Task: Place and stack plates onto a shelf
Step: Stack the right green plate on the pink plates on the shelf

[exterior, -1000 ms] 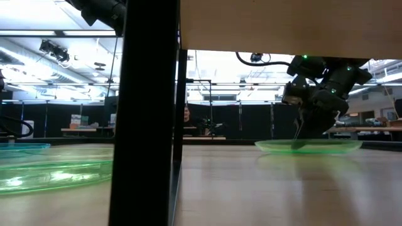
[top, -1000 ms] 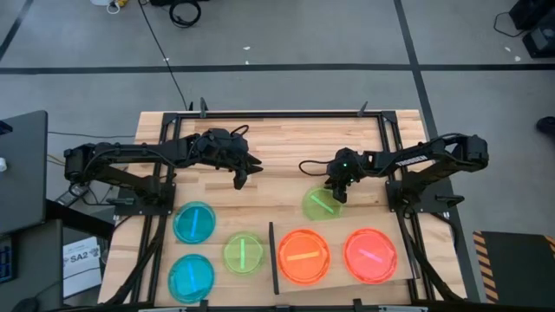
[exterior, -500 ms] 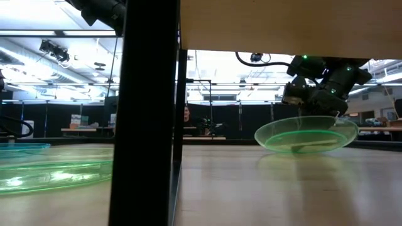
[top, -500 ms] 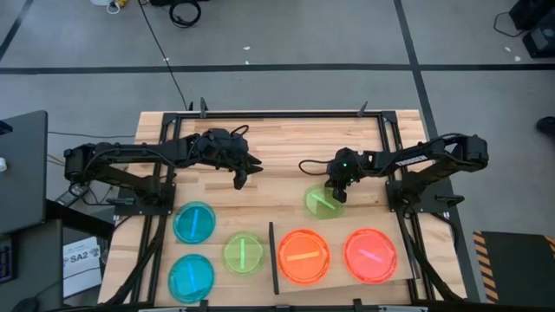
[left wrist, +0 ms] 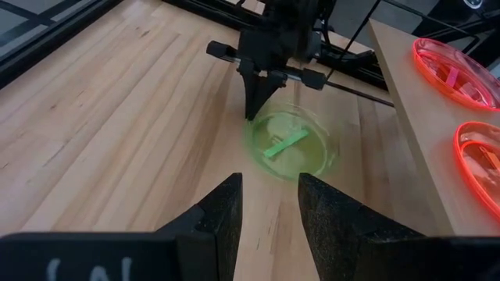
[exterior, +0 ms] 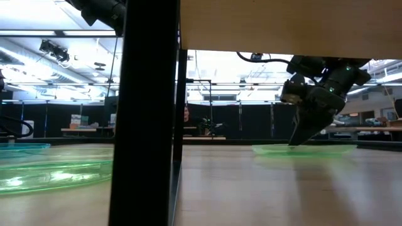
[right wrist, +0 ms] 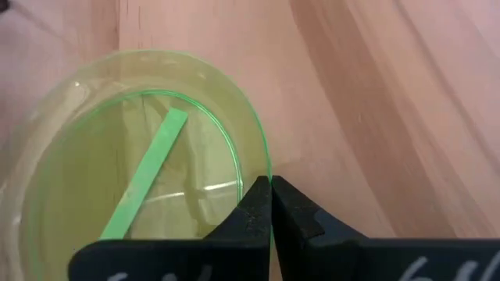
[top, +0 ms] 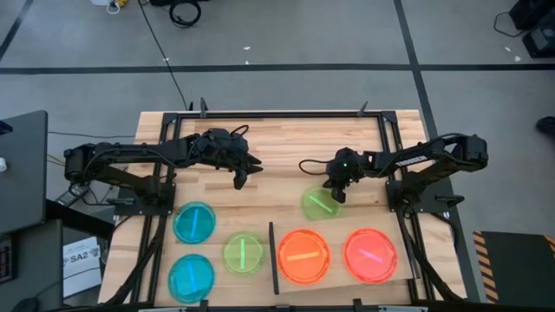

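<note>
A green plate (top: 317,204) lies flat on the tabletop, seen too in the low view (exterior: 314,150) and the right wrist view (right wrist: 141,172). My right gripper (top: 336,194) is shut on its rim. My left gripper (top: 241,180) hangs open over the table's far left part, its fingers (left wrist: 226,215) empty. An orange plate (top: 303,256) and a pink plate (top: 370,255) rest on the shelf (top: 334,289) at the near right. Two blue plates (top: 194,222) (top: 190,277) and another green plate (top: 244,253) lie on the table to the left of the shelf's black strip. My right gripper pinches the green plate's rim (right wrist: 268,173) between its two fingers, on the plate's far right side. The fingers (exterior: 300,133) slant down onto it from the far right. The plate lies flat with its bottom on the table.
The shelf's black strip (top: 272,258) stands between the near green plate and the orange plate. A black frame (top: 286,113) runs along the table's far edge and sides. Bare wood lies between the two grippers.
My right gripper has shut on the green plate's rim. Half a second ago the plate stood tipped, one side raised off the table; now it lies flat again. The gripper itself stayed where it was.
</note>
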